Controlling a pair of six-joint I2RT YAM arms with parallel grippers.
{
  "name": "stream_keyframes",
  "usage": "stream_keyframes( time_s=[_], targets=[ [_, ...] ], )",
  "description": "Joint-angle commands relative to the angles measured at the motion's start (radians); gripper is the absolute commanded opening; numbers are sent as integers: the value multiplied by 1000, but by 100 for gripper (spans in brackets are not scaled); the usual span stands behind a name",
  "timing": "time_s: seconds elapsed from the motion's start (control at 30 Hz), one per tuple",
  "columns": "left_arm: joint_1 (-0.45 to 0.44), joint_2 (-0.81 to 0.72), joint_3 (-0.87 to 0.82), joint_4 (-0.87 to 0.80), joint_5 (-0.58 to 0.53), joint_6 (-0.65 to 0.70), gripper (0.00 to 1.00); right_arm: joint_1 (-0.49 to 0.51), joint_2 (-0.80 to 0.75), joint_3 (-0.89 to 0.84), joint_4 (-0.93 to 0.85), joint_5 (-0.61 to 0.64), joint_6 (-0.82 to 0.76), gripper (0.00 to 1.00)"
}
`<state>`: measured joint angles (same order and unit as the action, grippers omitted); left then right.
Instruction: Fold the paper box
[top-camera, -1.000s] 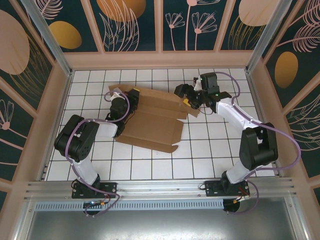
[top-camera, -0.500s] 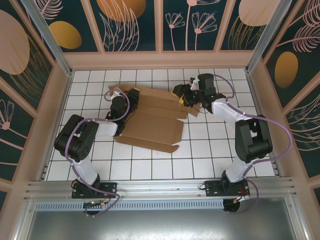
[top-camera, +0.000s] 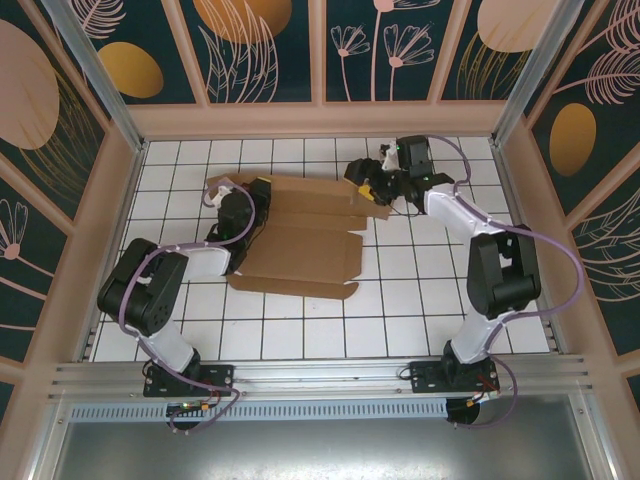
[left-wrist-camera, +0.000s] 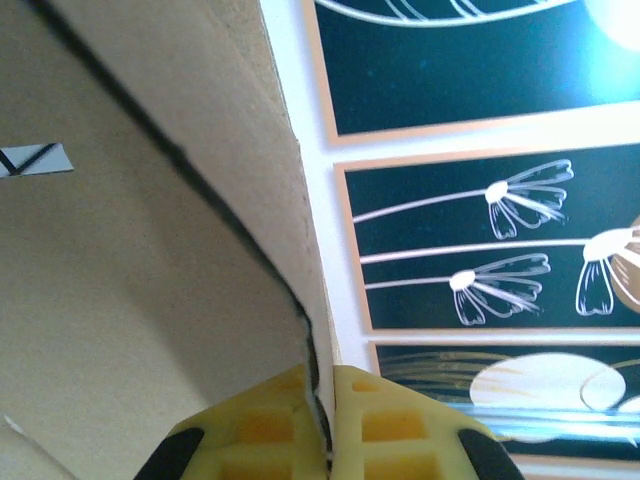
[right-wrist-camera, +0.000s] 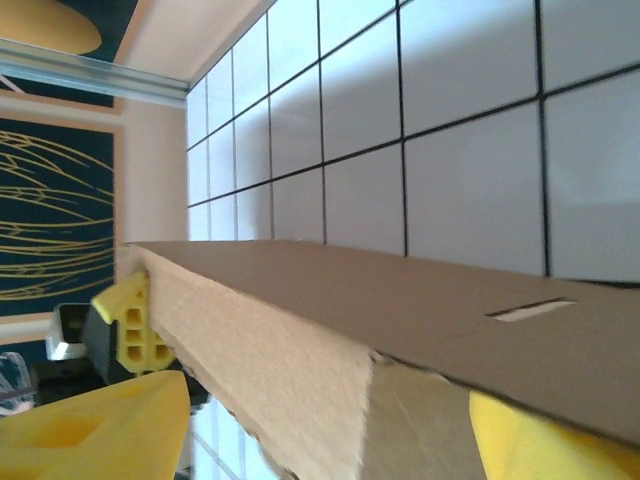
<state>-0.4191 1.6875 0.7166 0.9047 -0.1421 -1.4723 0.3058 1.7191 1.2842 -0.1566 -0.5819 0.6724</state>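
The paper box (top-camera: 300, 240) is a brown die-cut cardboard sheet lying mid-table, its back strip partly raised. My left gripper (top-camera: 262, 190) is at its back left corner. In the left wrist view the yellow pads (left-wrist-camera: 390, 430) are pinched shut on the thin cardboard edge (left-wrist-camera: 290, 200). My right gripper (top-camera: 372, 188) is at the back right flap. In the right wrist view its yellow fingers (right-wrist-camera: 100, 430) stand wide apart, open, with the folded cardboard flap (right-wrist-camera: 300, 350) between them. The left gripper's yellow pad (right-wrist-camera: 135, 325) shows at the flap's far end.
The table is white tile (top-camera: 420, 300) with black grid lines, boxed in by pink-framed patterned walls (top-camera: 320, 60) at the back and sides. Bare tiles lie in front of the box and to its right. A metal rail (top-camera: 320, 375) runs along the near edge.
The right gripper has shifted slightly back at the box's back right flap, its jaws narrowing a little. The left arm's elbow swung left; its grip on the cardboard held.
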Motion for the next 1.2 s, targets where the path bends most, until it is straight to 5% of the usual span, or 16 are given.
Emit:
stream_keyframes(
  time_s=[0.0, 0.33, 0.83, 1.17],
  targets=[
    [-4, -16, 32, -144, -53, 17, 0, -20, -121, -39, -71, 136, -127, 72],
    [3, 60, 154, -330, -83, 1, 0, 29, -161, -270, -29, 326, -194, 36],
    [3, 58, 160, -302, -54, 10, 0, 74, 94, -217, 75, 425, -194, 55],
    [3, 47, 133, -263, -33, 1, 0, 76, 192, -208, 168, 322, -186, 48]
  ],
)
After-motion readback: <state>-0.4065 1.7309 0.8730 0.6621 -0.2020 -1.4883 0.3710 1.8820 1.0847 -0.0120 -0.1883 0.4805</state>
